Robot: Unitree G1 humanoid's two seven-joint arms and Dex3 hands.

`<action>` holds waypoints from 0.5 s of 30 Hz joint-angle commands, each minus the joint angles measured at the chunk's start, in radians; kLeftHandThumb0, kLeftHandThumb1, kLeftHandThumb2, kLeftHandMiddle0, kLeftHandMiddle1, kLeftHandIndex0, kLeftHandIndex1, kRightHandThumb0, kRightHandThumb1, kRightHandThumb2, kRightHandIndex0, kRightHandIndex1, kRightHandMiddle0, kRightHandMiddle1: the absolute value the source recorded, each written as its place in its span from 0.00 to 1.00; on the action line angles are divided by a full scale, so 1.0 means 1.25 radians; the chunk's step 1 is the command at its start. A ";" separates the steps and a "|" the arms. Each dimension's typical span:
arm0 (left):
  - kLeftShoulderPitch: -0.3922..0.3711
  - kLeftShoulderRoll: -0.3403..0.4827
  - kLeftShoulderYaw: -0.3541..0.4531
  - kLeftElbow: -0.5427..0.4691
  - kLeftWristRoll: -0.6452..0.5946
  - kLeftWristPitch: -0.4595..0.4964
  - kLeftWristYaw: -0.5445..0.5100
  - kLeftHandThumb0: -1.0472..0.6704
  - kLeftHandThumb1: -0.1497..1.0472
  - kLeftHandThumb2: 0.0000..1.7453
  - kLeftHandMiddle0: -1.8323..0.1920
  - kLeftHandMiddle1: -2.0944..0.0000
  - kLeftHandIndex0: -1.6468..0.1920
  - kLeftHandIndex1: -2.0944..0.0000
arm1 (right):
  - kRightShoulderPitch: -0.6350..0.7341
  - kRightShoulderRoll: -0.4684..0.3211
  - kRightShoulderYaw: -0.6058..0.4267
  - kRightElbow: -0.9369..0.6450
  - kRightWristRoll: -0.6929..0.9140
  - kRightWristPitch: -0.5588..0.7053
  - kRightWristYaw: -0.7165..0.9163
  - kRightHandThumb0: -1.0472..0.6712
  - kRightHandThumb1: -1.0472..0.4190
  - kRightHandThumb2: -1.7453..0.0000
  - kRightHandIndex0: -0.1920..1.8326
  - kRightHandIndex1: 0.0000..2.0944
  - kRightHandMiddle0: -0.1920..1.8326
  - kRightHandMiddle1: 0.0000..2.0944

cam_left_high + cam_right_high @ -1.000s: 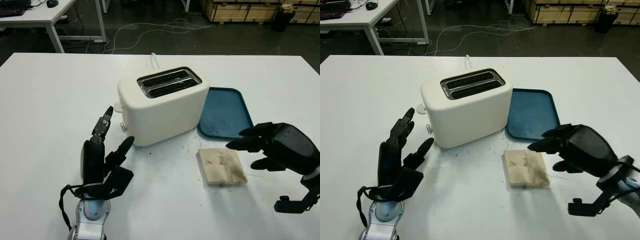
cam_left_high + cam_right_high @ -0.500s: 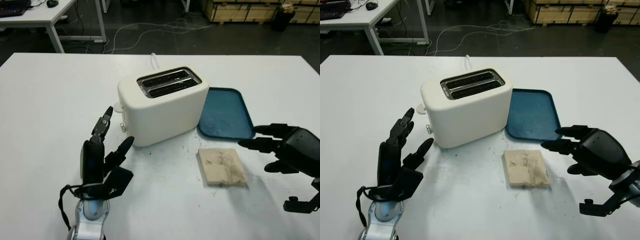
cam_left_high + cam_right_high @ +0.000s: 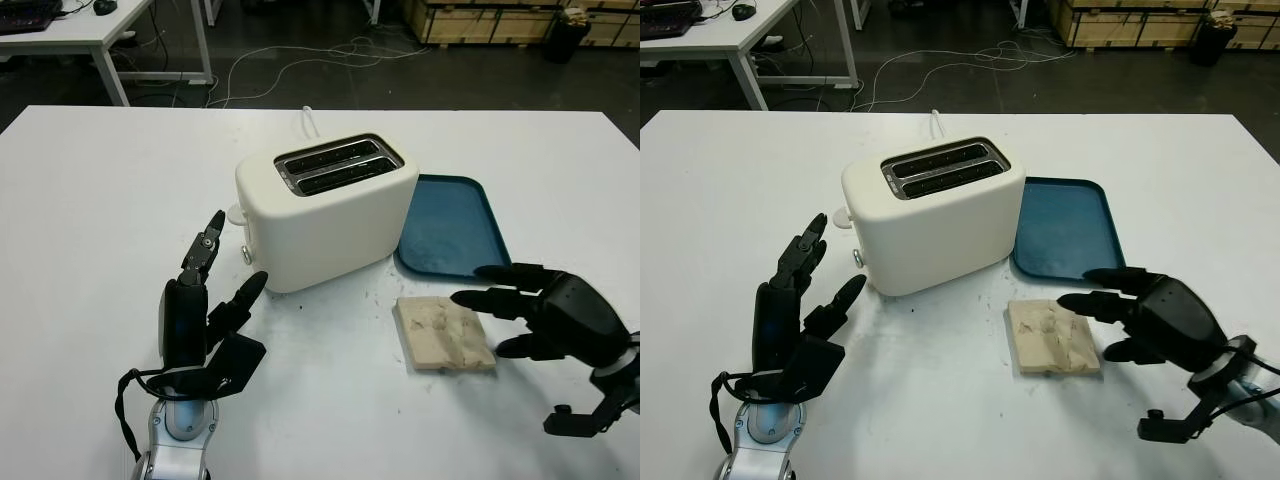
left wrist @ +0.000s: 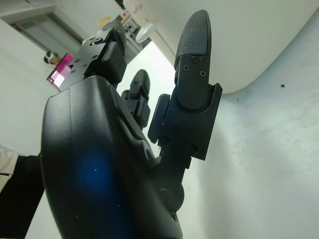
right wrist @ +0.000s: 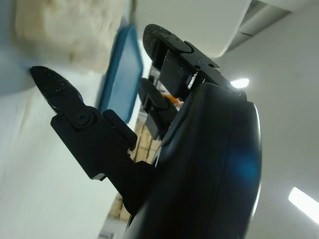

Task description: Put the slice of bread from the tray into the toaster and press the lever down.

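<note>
The slice of bread [image 3: 445,331] lies flat on the white worktop [image 3: 90,200], off the blue tray [image 3: 448,225] and just beside the tray's near edge, toward the worktop's near right. The right hand [image 3: 545,315] hangs just beside it, released and holding nothing, fingertips over the slice's right edge. The left hand [image 3: 205,320] stands upright and empty near the white toaster [image 3: 325,215], on its lever side.

The step in hand looks like the reach for the bread. Next, the right hand must close on the slice, lift it on edge and line it up with a slot.
</note>
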 commanded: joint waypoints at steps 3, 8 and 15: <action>-0.003 0.004 0.004 0.000 0.003 -0.007 0.002 0.25 0.89 0.15 0.68 1.00 0.71 1.00 | -0.020 0.009 0.041 0.029 -0.035 -0.007 -0.043 0.41 0.46 1.00 0.43 0.00 0.47 0.00; -0.003 0.003 0.003 0.000 0.004 -0.008 0.004 0.24 0.89 0.16 0.68 1.00 0.71 1.00 | -0.038 0.011 0.075 0.044 -0.039 0.002 -0.061 0.43 0.47 1.00 0.44 0.01 0.47 0.00; -0.001 0.002 0.007 -0.004 -0.001 -0.004 0.000 0.23 0.89 0.17 0.68 1.00 0.71 1.00 | -0.073 0.004 0.121 0.080 -0.056 0.008 -0.087 0.46 0.48 1.00 0.44 0.00 0.48 0.00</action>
